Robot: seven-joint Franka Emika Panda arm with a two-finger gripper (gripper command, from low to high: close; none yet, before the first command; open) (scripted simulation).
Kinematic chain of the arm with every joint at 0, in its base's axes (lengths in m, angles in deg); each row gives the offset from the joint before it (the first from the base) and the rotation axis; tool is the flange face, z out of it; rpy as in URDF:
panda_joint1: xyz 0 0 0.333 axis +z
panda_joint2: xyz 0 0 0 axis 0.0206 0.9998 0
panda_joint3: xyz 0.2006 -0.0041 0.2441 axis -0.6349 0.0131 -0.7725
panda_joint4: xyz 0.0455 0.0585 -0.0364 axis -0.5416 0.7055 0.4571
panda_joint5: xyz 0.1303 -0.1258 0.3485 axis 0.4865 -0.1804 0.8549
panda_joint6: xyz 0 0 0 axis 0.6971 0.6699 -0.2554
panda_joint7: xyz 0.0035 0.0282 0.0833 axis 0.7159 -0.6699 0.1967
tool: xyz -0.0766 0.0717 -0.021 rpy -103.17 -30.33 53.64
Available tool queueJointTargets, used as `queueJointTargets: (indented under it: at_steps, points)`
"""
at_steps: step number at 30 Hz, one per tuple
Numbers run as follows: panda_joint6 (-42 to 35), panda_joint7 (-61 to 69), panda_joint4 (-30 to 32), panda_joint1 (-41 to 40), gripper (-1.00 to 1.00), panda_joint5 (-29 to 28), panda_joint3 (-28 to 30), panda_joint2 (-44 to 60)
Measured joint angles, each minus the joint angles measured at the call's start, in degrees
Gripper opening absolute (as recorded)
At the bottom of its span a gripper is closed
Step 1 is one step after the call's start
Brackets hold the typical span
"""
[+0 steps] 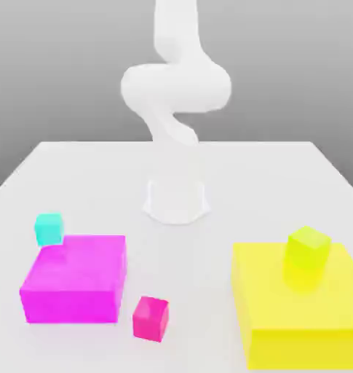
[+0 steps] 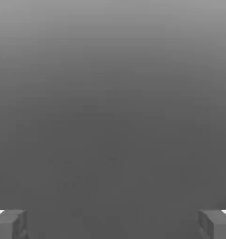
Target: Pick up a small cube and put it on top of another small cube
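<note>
We see the claw (image 2: 113,225) with its fingers wide apart, nothing between them; the small magenta-pink cube (image 1: 151,318) sits on the bench (image 1: 186,255), between the large magenta block (image 1: 73,280) and the yellow block (image 1: 303,299); we judge it lies well below the raised arm (image 1: 175,87), so reaching down comes first.

Small magenta-pink cube (image 1: 151,319), plain, on the pale tabletop, between the purple and yellow blocks.

Bright exterior view, dim hand view.
</note>
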State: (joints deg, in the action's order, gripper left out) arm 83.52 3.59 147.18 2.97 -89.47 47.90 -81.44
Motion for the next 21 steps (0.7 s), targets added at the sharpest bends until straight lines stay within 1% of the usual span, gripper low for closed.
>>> queueJointTargets:
  at_steps: [11,21]
  points:
    - [9.6,25.7,7.6,7.3,0.00,-1.4,9.0,16.7]
    - [18.2,51.5,14.4,12.1,0.00,1.1,16.0,32.0]
